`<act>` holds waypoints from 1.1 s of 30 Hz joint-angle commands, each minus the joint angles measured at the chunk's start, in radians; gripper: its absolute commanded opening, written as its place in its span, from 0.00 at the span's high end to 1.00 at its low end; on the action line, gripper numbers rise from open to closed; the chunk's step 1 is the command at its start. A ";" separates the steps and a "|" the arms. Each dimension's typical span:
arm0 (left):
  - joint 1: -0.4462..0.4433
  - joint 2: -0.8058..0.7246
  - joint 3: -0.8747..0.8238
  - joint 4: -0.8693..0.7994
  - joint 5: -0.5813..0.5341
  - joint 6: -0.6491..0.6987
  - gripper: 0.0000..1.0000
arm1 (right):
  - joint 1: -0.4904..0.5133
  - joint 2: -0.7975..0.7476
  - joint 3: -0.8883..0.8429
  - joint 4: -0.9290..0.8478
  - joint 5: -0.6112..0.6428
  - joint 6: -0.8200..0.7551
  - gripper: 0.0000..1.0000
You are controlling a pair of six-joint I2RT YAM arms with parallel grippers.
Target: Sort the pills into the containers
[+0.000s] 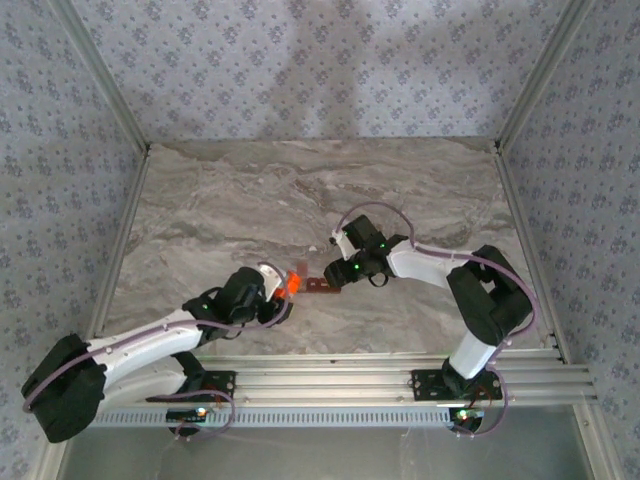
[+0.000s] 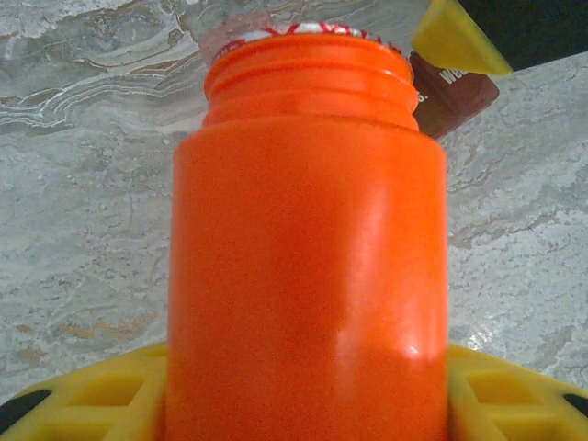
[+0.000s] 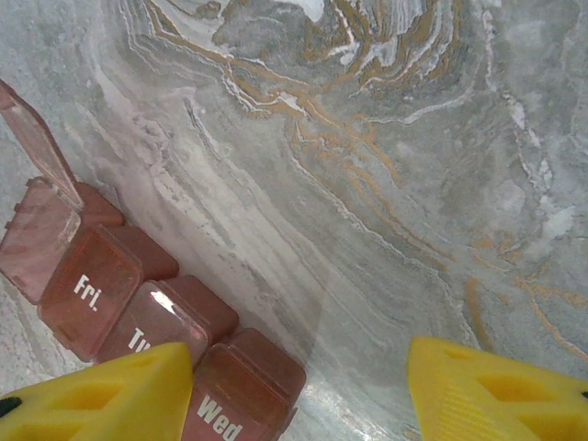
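Note:
My left gripper [image 1: 280, 292] is shut on an orange pill bottle [image 2: 308, 239], which lies tilted with its uncapped mouth toward the containers [image 1: 318, 286]. Something white and red shows at the bottle's mouth [image 2: 303, 29]; I cannot tell whether it is pills. The containers [image 3: 138, 303] are a dark red strip of joined cells marked Fri., Tu and Wed, and the lid of the far end cell [image 3: 37, 147] stands up. My right gripper [image 3: 303, 395] hovers open at the strip's near end. Its left finger [image 3: 101, 395] is over the Wed cell, its right finger [image 3: 501, 390] over bare table.
The marble table [image 1: 300, 190] stretches behind and to both sides of the grippers. Patterned walls close it off at the back and sides, with metal posts [image 1: 105, 85] at the corners. A metal rail [image 1: 400, 375] runs along the near edge.

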 commanded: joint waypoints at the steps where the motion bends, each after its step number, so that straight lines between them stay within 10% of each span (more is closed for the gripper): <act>1: -0.011 0.016 0.044 0.031 -0.006 -0.015 1.00 | 0.007 0.023 0.030 -0.050 0.017 -0.022 0.36; 33: -0.018 0.193 0.201 -0.179 -0.018 -0.050 1.00 | -0.013 0.058 0.047 -0.080 0.004 -0.013 0.39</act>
